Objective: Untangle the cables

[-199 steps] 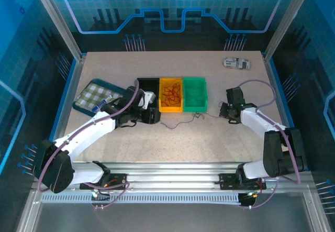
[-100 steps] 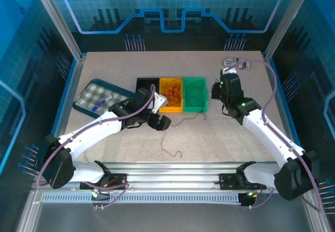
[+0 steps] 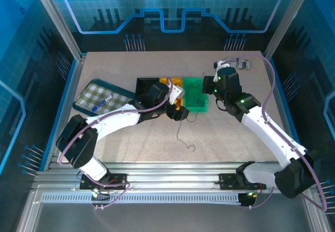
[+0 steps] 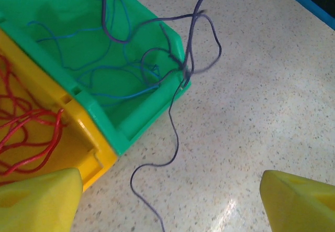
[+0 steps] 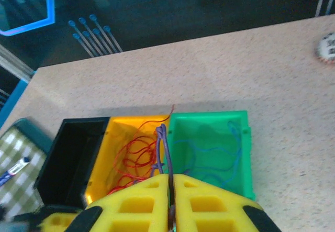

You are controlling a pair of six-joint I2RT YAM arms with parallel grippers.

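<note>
Now that the left gripper [image 4: 168, 203] stands wide open, its yellow fingers [image 4: 39, 200] far apart with nothing between them, the dark cable [image 4: 173, 122] hangs from the right arm alone. A second ago this cable lies stretched low along the table [image 4: 261, 101] between the two arms. Since then the left jaws spread and let go, and that arm slides right to the front of the bins. The right gripper [image 5: 170, 192] meanwhile rises from the table to hover above the green bin [image 4: 144, 116]. Its fingers are pressed together and pinch the dark cable, which shows as a purple strand running out from between them. From there the cable drops, loops over the near corner of the green bin, and trails in a loose curl across the bare table towards the arms. The blue cable [image 4: 125, 93] lies coiled inside the green bin, and the red cable [image 4: 26, 132] lies inside the yellow bin [image 4: 89, 132] beside it. The black bin [image 5: 73, 153] on the far left looks empty. Judging from this, two colours are already sorted and the dark cable is the last one loose. Its loops lie across the blue strands, so they may snag there.
</note>
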